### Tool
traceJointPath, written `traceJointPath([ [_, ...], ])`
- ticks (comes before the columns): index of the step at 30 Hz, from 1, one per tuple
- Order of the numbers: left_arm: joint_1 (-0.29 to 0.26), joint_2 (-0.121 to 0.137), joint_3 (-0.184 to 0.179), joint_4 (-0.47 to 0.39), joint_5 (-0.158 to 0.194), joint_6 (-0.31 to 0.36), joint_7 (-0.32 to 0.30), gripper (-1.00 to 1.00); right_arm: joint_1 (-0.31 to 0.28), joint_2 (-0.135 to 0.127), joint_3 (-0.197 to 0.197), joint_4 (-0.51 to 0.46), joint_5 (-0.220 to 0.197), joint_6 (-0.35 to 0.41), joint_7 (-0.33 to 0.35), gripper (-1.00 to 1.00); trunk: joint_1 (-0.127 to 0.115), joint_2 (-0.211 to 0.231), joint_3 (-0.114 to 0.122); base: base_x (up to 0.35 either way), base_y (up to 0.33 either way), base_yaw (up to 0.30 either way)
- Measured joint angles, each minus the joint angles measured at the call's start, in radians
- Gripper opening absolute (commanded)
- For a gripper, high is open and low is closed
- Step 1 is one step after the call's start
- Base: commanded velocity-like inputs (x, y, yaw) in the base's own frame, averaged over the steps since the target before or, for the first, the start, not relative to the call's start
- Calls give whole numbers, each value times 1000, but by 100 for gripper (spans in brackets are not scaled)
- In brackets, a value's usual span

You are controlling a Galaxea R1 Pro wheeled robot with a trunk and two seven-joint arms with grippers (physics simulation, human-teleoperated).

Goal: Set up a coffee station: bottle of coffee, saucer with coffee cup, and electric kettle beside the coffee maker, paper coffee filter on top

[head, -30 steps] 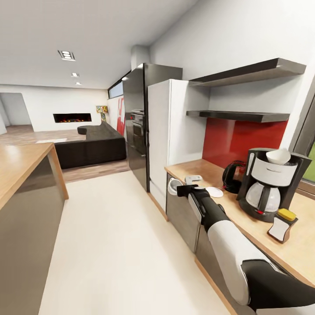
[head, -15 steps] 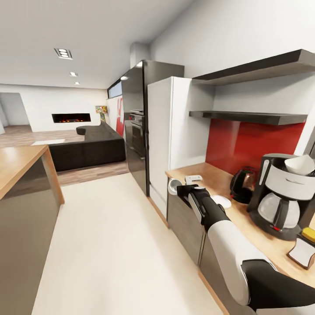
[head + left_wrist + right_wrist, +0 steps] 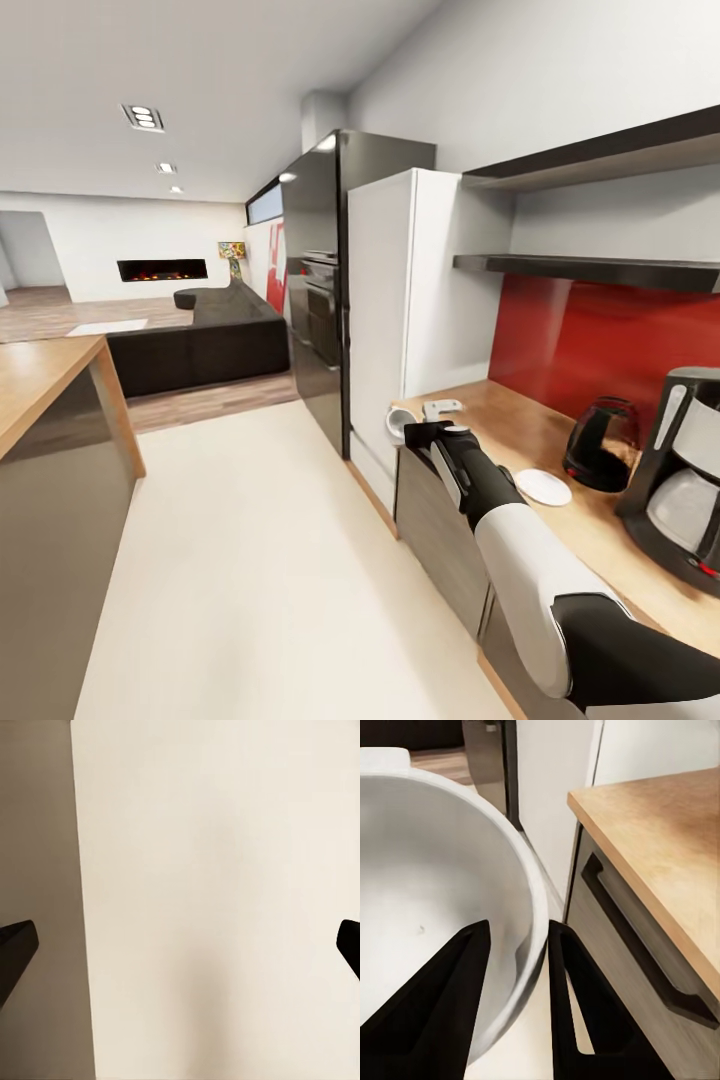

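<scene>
Right gripper (image 3: 517,967) pinches the coffee cup (image 3: 427,892) by its rim, out past the countertop's (image 3: 480,410) end edge, over floor. Thin rim grip could slip before reaching the saucer (image 3: 543,487) beside the kettle (image 3: 600,445). Left gripper (image 3: 180,945) spread wide, empty.

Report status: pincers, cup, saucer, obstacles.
Right pincer shut on coffee cup rim, held off the counter edge. Left pincer open over floor. Saucer bare beside kettle. Nothing seen blocking it.
</scene>
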Motion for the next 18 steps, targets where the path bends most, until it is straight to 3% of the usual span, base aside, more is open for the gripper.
traceJointPath([
  [18,0,0,0,1,0,-1,-1,100,0,0,-1,0,0,0,0,-100,0,0,0,316,153,-16],
])
